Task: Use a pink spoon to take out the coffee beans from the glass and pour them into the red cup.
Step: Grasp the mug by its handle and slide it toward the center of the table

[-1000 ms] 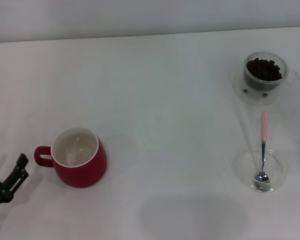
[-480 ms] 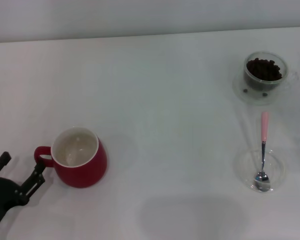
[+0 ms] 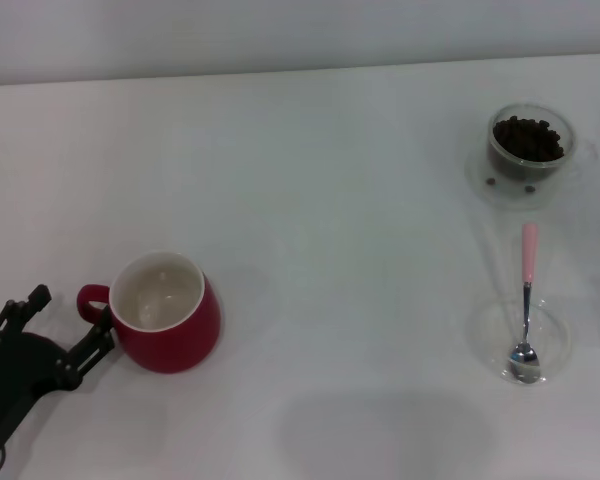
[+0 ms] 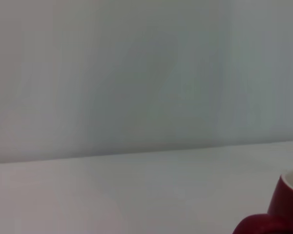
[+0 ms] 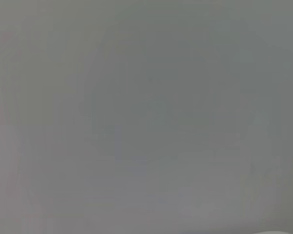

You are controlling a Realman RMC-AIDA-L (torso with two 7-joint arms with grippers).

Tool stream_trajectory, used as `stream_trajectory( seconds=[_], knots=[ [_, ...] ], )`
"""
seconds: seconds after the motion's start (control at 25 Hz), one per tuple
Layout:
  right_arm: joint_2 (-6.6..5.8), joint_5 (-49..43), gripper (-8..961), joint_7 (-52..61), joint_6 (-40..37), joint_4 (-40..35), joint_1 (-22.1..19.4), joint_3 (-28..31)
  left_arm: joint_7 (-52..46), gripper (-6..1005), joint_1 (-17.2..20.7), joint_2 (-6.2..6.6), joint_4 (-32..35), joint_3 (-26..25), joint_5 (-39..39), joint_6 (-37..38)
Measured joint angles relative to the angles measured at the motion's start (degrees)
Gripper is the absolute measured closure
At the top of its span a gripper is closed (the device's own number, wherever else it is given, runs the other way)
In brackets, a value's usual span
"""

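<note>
The red cup (image 3: 166, 312) stands at the front left of the white table, its white inside empty and its loop handle (image 3: 90, 298) pointing left. My left gripper (image 3: 70, 316) is open at the handle, one finger (image 3: 100, 340) against the cup's side. The cup's edge shows in the left wrist view (image 4: 284, 209). The glass (image 3: 529, 143) with coffee beans (image 3: 526, 138) stands on its clear saucer at the far right. The pink spoon (image 3: 526, 300) lies in front of it, bowl down in a flat clear dish. The right gripper is out of view.
The flat clear round dish (image 3: 493, 335) sits near the right front edge. A few loose beans (image 3: 509, 184) lie on the saucer. A pale wall runs behind the table's far edge (image 3: 300, 70).
My left gripper has moved forward and right, up to the cup's handle. The red cup has shifted slightly to the right.
</note>
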Motion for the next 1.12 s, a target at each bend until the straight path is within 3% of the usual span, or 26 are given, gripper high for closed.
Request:
stream_trajectory(
  seconds=[0.08,0.84,1.12],
  knots=[
    [0.00,0.0,98,0.0,0.0,0.0,0.0,0.0,0.0,111,-0.1,0.00,0.0,0.0,0.0,0.0],
    [0.00,0.0,100,-0.1,0.0,-0.1,0.2,0.1,0.0,444,-1.3,0.27,0.7,-0.4,-0.3,0.5],
    [0.00,0.2,101,-0.1,0.0,-0.1,0.2,0.1,0.0,443,-2.5,0.27,0.7,-0.1,-0.1,1.9]
  ],
)
